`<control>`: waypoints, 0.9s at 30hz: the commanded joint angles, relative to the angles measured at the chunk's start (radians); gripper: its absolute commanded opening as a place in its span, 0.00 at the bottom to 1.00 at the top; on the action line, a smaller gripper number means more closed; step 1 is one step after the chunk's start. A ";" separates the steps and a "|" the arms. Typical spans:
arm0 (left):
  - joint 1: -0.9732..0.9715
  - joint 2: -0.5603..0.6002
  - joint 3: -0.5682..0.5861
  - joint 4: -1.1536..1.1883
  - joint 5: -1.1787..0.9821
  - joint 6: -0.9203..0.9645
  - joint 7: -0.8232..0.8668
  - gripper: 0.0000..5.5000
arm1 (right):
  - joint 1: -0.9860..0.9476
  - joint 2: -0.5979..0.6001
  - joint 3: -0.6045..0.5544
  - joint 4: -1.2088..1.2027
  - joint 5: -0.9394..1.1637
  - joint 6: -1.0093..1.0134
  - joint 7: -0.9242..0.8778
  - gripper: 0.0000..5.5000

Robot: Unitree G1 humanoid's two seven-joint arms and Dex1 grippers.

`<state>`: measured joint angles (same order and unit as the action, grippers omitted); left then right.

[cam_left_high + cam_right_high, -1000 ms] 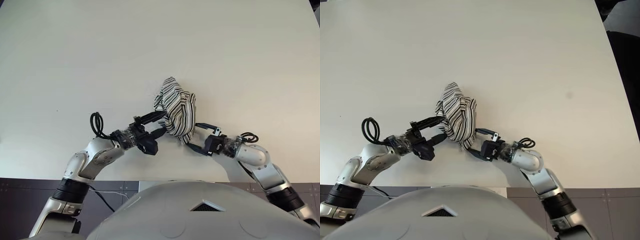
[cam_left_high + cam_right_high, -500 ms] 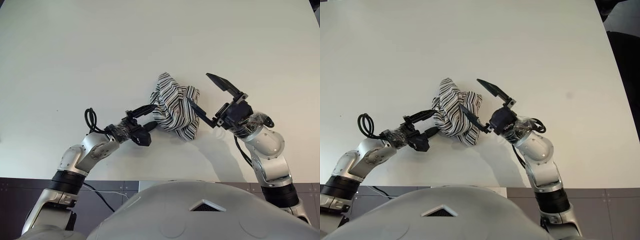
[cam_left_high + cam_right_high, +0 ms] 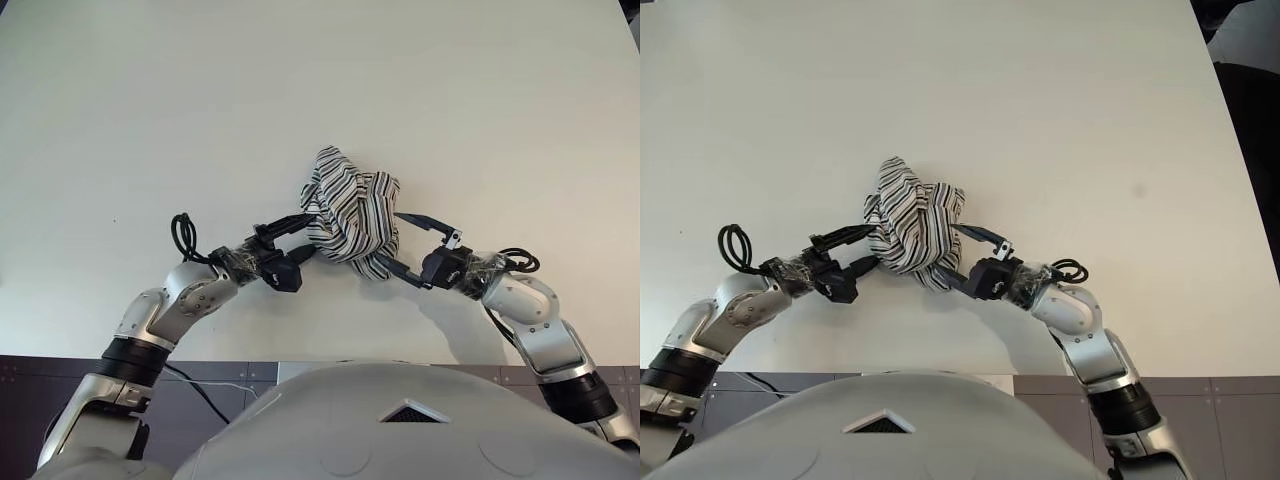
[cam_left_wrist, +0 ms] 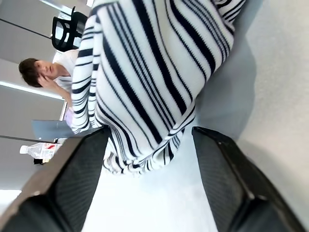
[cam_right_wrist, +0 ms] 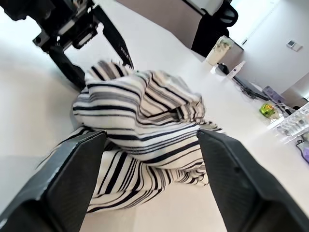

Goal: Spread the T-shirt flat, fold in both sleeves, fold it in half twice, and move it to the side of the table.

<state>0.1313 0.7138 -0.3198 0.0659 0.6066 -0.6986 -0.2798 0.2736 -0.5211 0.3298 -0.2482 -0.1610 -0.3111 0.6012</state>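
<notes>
Bunched T-shirt (image 3: 350, 205) near table (image 3: 150, 100) front edge, table broad beyond; left gripper (image 3: 311, 232), right gripper (image 3: 387, 238) fingers wide, flanking.

Office, black swivel chair (image 5: 212, 24), cluttered desk (image 5: 260, 104) behind

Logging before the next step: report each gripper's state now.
Left gripper: open, its fingers on either side of the bunched T-shirt, not clamped.
Right gripper: open, the T-shirt's other side between its fingers.
</notes>
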 commanded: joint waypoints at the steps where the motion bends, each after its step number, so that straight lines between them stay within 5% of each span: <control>1: -0.025 0.003 -0.018 -0.001 -0.005 0.010 -0.043 0.45 | -0.007 -0.012 0.005 0.048 -0.050 -0.010 -0.017 0.63; 16: -0.113 -0.019 -0.022 0.016 -0.019 0.019 -0.061 0.03 | 0.006 0.023 0.040 0.071 -0.113 -0.016 -0.083 0.63; 27: -0.106 -0.084 0.095 -0.261 -0.746 0.271 -0.236 0.02 | -0.009 0.046 0.006 0.079 -0.102 -0.014 -0.137 0.63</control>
<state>0.0436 0.6443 -0.2689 -0.1388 -0.0336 -0.5038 -0.5003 0.2757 -0.4780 0.3525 -0.1625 -0.2693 -0.3265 0.4721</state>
